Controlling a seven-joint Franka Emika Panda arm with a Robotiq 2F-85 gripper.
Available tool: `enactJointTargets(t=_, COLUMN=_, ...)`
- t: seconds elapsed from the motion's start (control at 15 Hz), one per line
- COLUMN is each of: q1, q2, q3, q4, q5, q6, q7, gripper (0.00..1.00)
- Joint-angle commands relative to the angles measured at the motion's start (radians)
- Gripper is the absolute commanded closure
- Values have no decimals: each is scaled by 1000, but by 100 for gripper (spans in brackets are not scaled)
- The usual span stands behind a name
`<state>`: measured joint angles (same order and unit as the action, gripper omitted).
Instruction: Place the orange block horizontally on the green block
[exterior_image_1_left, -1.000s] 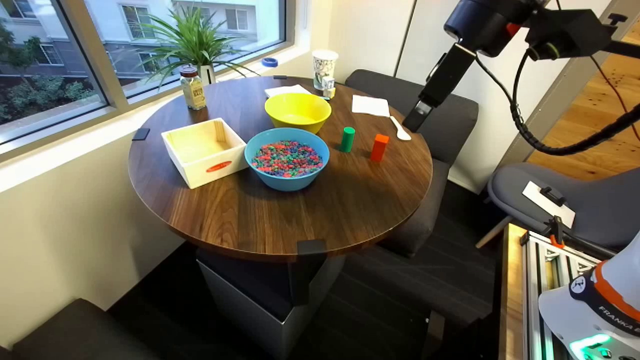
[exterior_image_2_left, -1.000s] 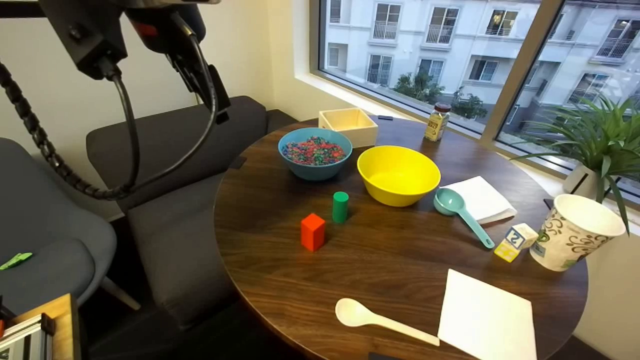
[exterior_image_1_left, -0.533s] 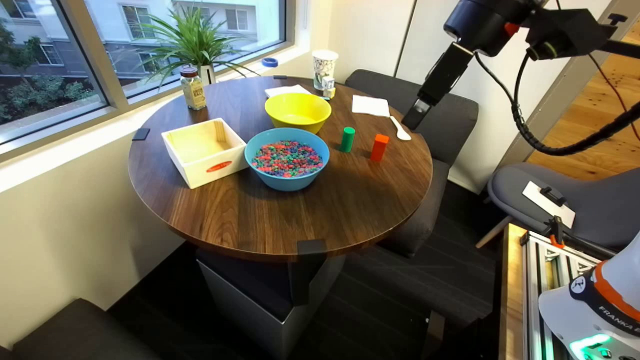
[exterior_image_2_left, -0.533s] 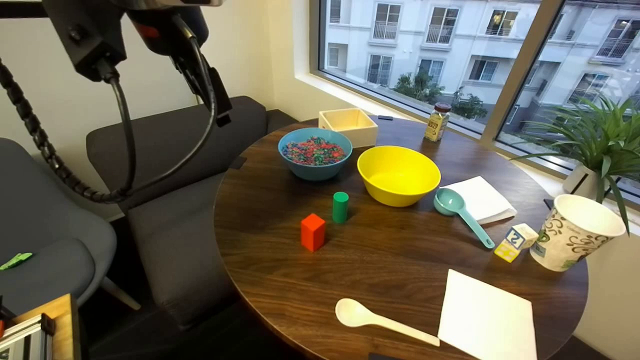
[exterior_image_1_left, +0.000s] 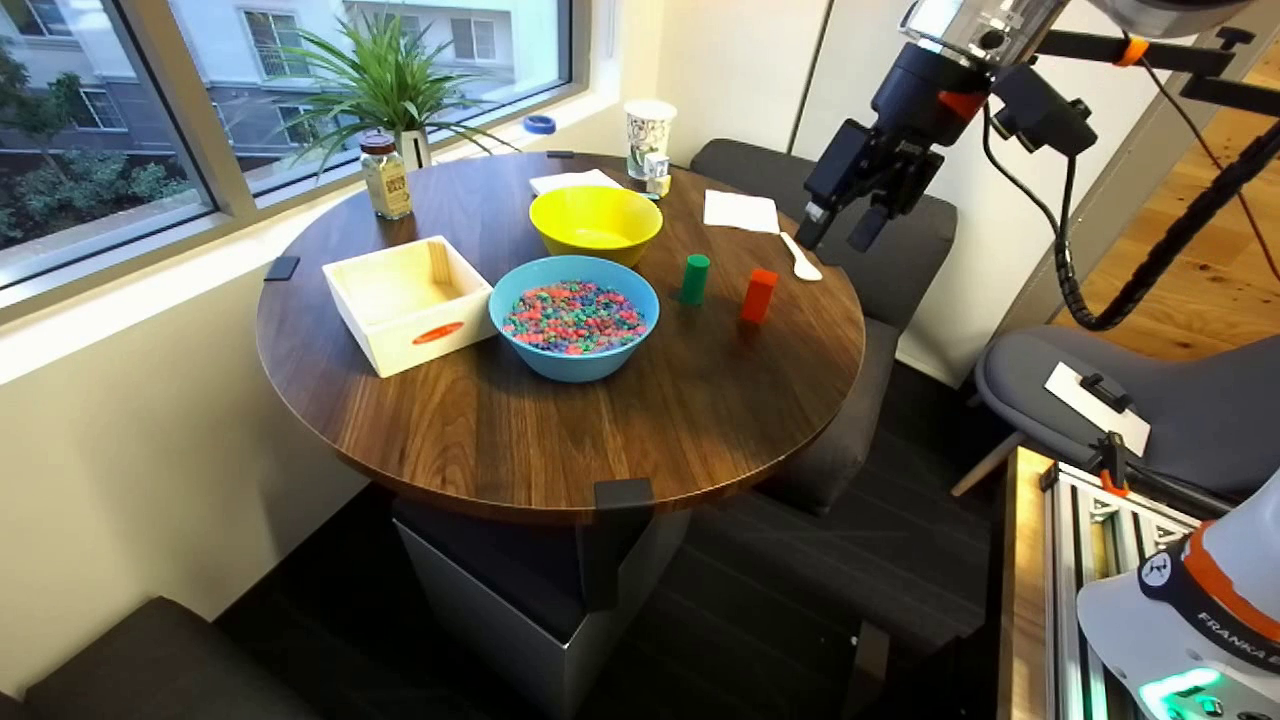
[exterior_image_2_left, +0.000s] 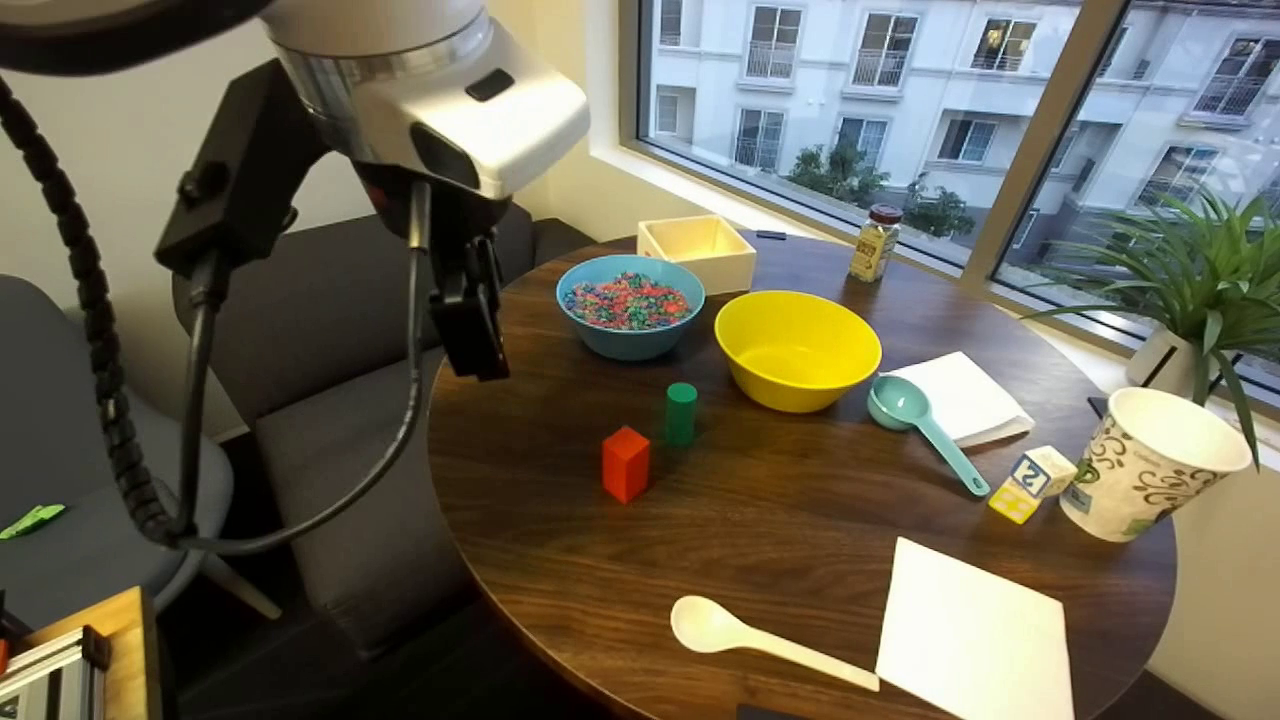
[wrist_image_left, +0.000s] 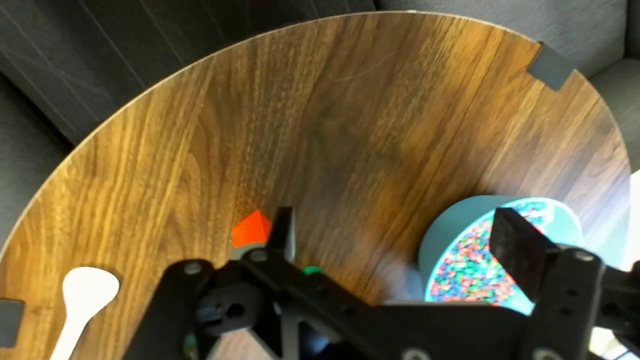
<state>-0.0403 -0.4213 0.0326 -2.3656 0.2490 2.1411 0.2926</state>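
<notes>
The orange block stands upright on the round table beside the green block, a short upright cylinder, with a small gap between them. Both also show in an exterior view as the orange block and the green block. My gripper is open and empty in the air above the blocks' height, apart from both. In the wrist view the fingers of the gripper are wide apart. There the orange block is beside one finger, partly hidden, and only a sliver of the green block shows.
A blue bowl of colourful beads, a yellow bowl and a wooden box stand near the blocks. A white spoon, napkin, teal scoop, letter blocks, paper cup and jar are around them.
My gripper has turned, so that both separated fingers show in an exterior view. The arm has shifted, and the gripper is lower and nearer the blocks in an exterior view. The blocks are unmoved.
</notes>
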Motion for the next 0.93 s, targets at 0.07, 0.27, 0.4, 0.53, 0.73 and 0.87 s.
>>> enactJointTargets(t=0.07, q1=-67, q2=58, q3=3, q4=-1, q5=-32, q6=2, q7=193, gripper=0)
enactJointTargets(t=0.27, q1=-67, q2=61, q3=-10, q4=1, q5=-18, q6=-2, q7=193, gripper=0)
enactJointTargets(t=0.4, q1=-71, q2=74, q3=-15, q4=4, q5=-19, q6=-2, q7=194, gripper=0)
enactJointTargets(t=0.53, q1=-68, q2=71, q3=-13, q4=7, q5=-18, q6=-2, q7=194, gripper=0)
enactJointTargets(t=0.73, q1=-83, q2=91, q3=-20, q4=18, q5=-20, q6=-13, q7=226, gripper=0)
enactJointTargets(t=0.87, q1=-97, q2=128, q3=-50, q4=27, q5=20, q6=-22, q7=251, gripper=0)
